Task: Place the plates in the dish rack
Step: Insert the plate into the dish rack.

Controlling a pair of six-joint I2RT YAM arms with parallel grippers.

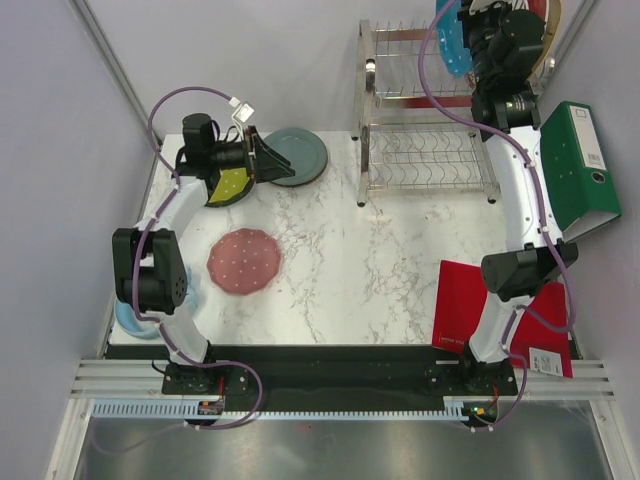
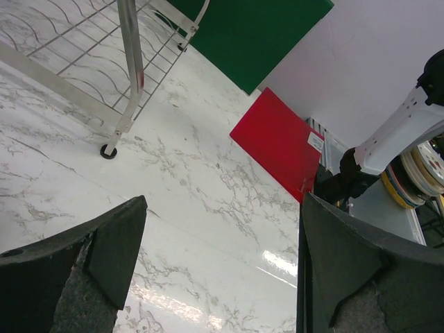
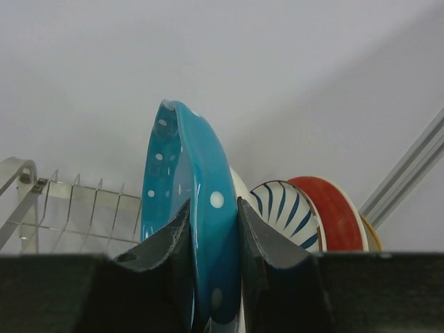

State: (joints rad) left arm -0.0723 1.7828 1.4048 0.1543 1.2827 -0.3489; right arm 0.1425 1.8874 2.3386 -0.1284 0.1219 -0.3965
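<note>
Clamping the teal dotted plate (image 3: 177,159) on edge, the right gripper (image 3: 214,208) holds it over the dish rack (image 1: 425,160), a striped plate (image 3: 284,208) just beyond its fingers. The left gripper (image 2: 222,201) gapes wide, empty, above the white marbled table (image 1: 380,260). Labels on the green binder (image 1: 570,190) and red folder (image 1: 465,300) are unreadably small. Pale grey walls (image 1: 250,50) surround it.

Robot lab cell: marble-look tabletop (image 1: 340,260), aluminium frame (image 1: 116,70), blank walls (image 1: 260,60).

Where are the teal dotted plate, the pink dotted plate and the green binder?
teal dotted plate (image 3: 198,166), right wrist view, upright outer rim.
pink dotted plate (image 1: 244,262), top external view, centre.
green binder (image 1: 575,195), top external view, green cover.
</note>
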